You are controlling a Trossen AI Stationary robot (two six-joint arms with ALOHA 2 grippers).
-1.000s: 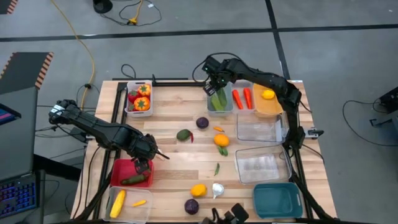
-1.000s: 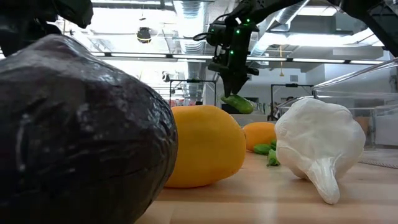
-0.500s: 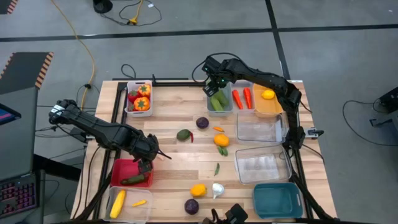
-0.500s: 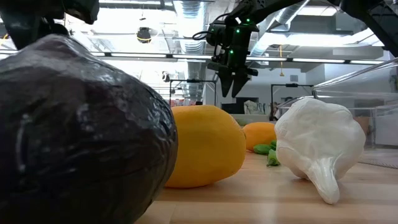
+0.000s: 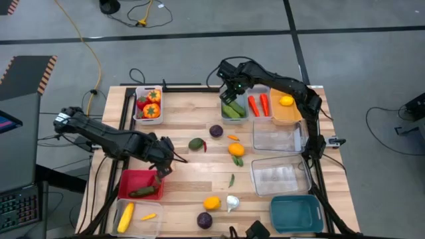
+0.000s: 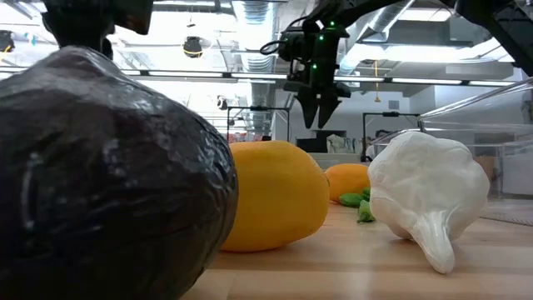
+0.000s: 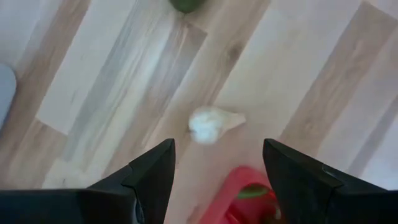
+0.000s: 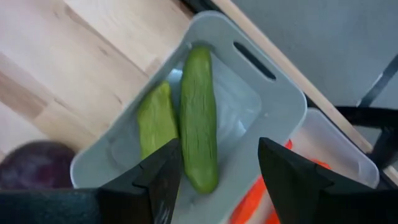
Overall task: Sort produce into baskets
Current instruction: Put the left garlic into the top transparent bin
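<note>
Over the grey bin (image 5: 234,109) near the tabletop's far edge, your right tool (image 5: 232,95) is hanging apart above two cucumbers (image 8: 198,118); your left tool (image 5: 167,166), also apart and empty, is hovering beside the red bin (image 5: 133,180).

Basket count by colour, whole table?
red basket: 1
teal basket: 1
orange-yellow basket: 1
clear baskets: 2
white or grey baskets: 4
Total: 9
</note>
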